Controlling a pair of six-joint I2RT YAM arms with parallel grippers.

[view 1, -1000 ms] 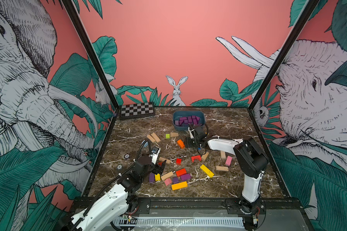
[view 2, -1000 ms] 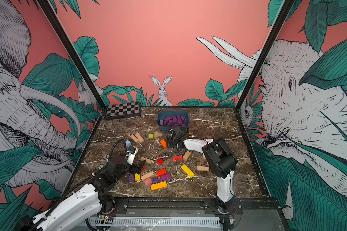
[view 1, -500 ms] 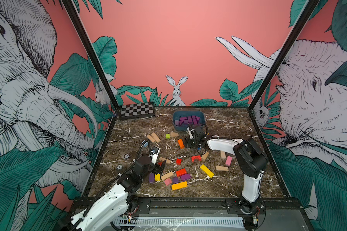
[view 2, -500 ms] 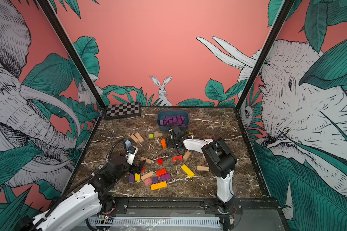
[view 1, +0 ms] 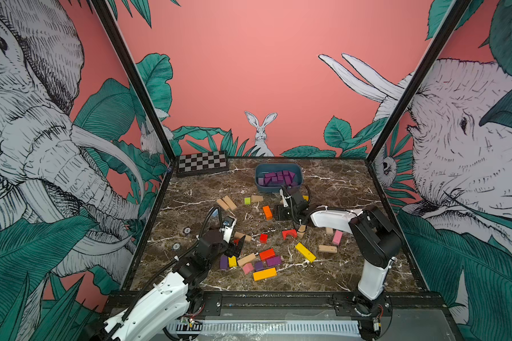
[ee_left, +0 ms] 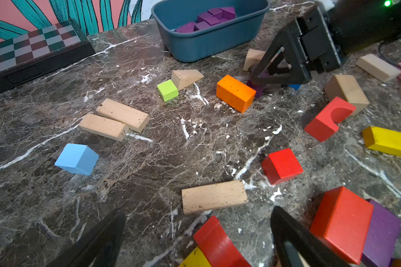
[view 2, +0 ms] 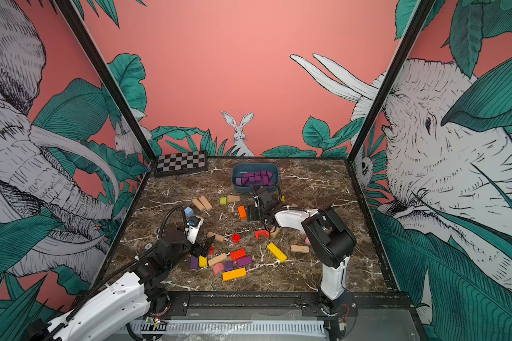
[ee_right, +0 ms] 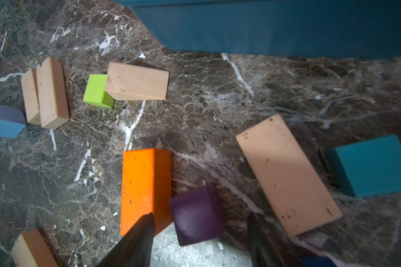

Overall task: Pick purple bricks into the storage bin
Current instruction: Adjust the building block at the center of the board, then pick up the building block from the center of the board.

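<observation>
In both top views the storage bin (view 1: 278, 189) stands toward the back of the marble table (view 1: 337, 274) with a heap of purple bricks (view 1: 278, 177) already in it. A few loose purple bricks (view 1: 274, 261) lie in the near clutter. The right gripper (view 1: 280, 212) is low, just in front of the bin, and the left gripper (view 1: 235, 246) hangs over the near clutter. In the left wrist view that gripper's jaws gape wide and hold nothing, with a plain wooden bar (ee_left: 214, 196) and red and yellow blocks ahead of them. Across the table the other tool stands over a purple cube (ee_left: 256, 89) just beside an orange block (ee_left: 235, 92). In the right wrist view its fingers (ee_right: 137, 240) straddle the cube with a gap on either side, so it is released, not gripping. The picture is dim, and one finger may be brushing the orange block. The cube should be light, rigid, matte wood that is neither slippery nor fragile. It is best pinched across two opposite flat faces at mid-height. With the orange block so close there is little room, and the cube could twist as the jaws close.
</observation>
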